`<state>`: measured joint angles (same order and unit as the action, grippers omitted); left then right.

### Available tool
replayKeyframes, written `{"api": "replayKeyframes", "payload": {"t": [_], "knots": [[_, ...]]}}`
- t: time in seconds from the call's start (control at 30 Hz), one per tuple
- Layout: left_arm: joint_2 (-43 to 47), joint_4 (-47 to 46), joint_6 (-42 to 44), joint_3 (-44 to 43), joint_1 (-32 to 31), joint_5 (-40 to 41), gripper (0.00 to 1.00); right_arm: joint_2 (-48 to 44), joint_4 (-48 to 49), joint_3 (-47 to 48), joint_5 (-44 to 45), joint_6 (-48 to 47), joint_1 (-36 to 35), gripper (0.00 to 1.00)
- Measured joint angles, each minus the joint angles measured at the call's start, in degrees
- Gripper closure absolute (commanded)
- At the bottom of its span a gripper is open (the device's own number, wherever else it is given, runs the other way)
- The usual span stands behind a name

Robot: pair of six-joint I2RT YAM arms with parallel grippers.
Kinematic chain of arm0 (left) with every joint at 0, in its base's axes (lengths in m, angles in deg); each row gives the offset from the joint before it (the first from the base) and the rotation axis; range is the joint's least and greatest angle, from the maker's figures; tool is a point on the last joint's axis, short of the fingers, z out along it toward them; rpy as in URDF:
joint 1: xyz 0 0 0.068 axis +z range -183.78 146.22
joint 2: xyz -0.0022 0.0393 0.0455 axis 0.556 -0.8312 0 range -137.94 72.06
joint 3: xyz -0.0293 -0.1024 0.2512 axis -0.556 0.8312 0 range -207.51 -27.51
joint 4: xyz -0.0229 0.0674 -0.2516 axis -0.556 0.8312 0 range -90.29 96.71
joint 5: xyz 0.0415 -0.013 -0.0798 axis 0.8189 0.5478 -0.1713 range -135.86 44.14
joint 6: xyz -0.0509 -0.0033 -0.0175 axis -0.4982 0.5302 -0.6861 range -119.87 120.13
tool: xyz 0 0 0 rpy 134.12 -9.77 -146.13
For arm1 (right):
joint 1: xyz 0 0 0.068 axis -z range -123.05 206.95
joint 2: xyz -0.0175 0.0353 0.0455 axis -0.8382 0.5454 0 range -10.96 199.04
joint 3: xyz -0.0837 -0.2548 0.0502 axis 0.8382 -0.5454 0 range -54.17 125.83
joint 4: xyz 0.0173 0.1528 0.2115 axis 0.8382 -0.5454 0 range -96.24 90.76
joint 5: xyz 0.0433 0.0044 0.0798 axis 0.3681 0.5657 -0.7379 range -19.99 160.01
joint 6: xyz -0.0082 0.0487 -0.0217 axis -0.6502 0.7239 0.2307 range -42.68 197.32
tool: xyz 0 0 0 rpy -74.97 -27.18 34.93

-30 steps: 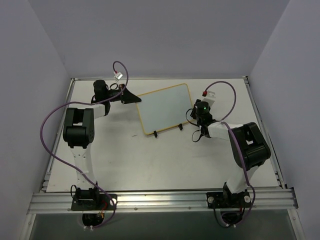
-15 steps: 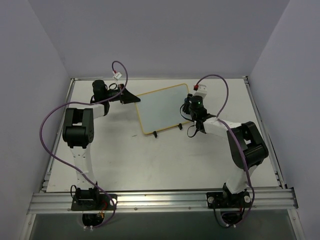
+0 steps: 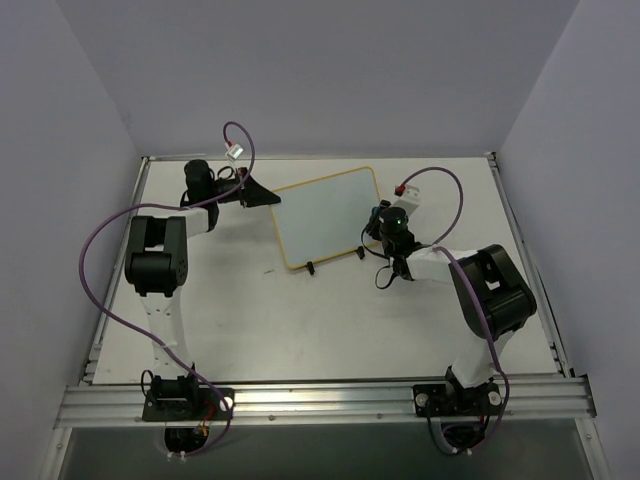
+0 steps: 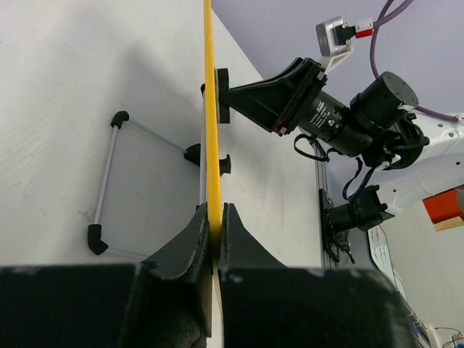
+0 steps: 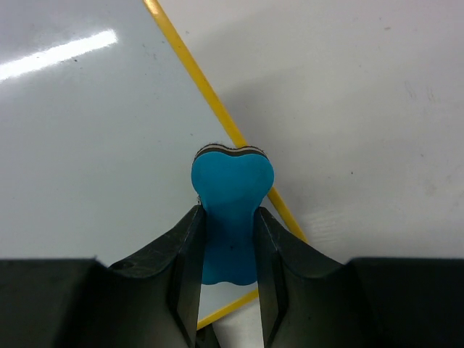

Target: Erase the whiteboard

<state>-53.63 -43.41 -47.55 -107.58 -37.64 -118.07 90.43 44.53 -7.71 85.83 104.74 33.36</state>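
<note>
The whiteboard (image 3: 327, 217) lies tilted at the table's middle back; its face shows no writing. Its yellow rim (image 4: 209, 109) runs edge-on in the left wrist view, and its face (image 5: 80, 130) fills the left of the right wrist view. My left gripper (image 3: 262, 197) is shut on the board's left rim (image 4: 214, 225). My right gripper (image 3: 378, 225) is shut on the blue bone-shaped eraser (image 5: 230, 210), whose felt end sits over the board's right rim near the near-right corner.
Two black clip feet (image 3: 311, 268) stand at the board's near edge. A thin wire stand (image 4: 109, 181) with black ends shows in the left wrist view. Purple cables (image 3: 440, 180) loop over both arms. The table's raised edges ring the work area.
My right gripper with the eraser went up along the board's right edge, then came back down toward the near-right corner. The left gripper and the board have not moved.
</note>
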Motion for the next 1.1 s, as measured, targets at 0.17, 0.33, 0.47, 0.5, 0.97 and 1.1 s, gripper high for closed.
{"api": "replayKeyframes", "payload": {"t": [0.17,0.33,0.47,0.5,0.97,1.1], "knots": [[0.0,0.0,-0.48,0.0,0.0,0.02,0.98,-0.04,1.31,-1.88,0.5,4.24,0.37,1.0],[0.0,-0.11,-0.98,0.0,0.0,0.07,0.98,-0.07,1.03,-1.88,-0.35,6.16,0.79,1.0],[0.0,-0.44,-1.27,0.0,0.0,0.07,0.98,-0.26,-1.81,-0.37,-1.16,6.45,1.2,1.0],[0.0,-0.44,-1.33,0.0,0.0,0.07,0.98,-0.26,-3.37,0.57,-1.44,6.38,1.29,1.0],[0.0,-1.68,-1.79,0.66,0.28,0.76,0.98,1.09,-14.58,8.46,-7.37,4.66,3.69,1.0],[0.0,-2.97,-3.02,0.66,0.22,0.7,0.98,-0.57,-10.93,0.9,-7.89,5.51,4.22,1.0]]}}
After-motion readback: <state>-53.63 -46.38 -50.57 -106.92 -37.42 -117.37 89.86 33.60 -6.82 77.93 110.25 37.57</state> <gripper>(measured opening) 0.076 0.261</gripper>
